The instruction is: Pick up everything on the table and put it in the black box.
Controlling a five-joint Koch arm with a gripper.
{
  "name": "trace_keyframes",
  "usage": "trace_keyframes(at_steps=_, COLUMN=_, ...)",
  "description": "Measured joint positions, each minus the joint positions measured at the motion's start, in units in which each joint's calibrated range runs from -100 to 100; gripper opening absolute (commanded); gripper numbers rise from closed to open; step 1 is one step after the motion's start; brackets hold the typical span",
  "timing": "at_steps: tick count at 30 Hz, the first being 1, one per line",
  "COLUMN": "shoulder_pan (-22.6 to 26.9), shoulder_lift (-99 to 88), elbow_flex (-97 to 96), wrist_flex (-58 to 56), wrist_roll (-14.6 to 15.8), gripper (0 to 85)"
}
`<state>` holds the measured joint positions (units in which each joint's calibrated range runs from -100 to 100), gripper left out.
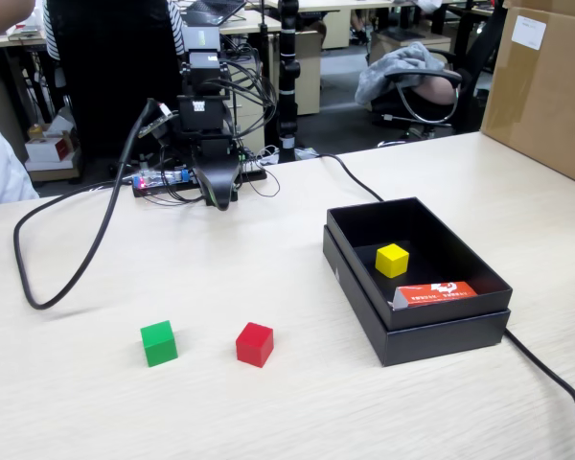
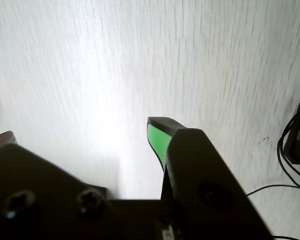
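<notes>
Pale table [image 1: 96, 402]: pincer [image 1: 218, 199] hangs empty, its jaw state unclear; green cube [image 1: 159, 343] sits at seven o'clock, red cube [image 1: 255, 344] at five.

Arm folded upright, pincer [image 1: 219, 198] pointing down, empty, jaw gap unclear

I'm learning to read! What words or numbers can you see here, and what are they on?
Nothing here is clear enough to read.
Orange-red and white carton in the black box: white print, too small and blurred.
White label on the brown cardboard carton: blurred.
The cubes, table and wrist view show no writing.
</notes>
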<state>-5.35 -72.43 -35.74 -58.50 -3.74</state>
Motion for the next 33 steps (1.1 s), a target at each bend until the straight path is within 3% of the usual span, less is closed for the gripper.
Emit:
trace_keyframes(at_steps=5, shoulder_pan=-2.64, shoulder_lift=11.52, elbow_flex=11.32, wrist_flex=-0.08, wrist_roll=-1.12, gripper=50.8)
trace_keyframes(at_steps=16, shoulder_pan=-6.30, shoulder_lift=64.47, elbow_flex=53.58, wrist_flex=0.85, wrist_roll=-8.06, gripper=49.2)
trace_keyframes(at_steps=33, shoulder_pan=-7.86, shoulder_lift=100.71, elbow_flex=76.13, wrist_flex=0.85, wrist_roll=-8.89, gripper=47.6)
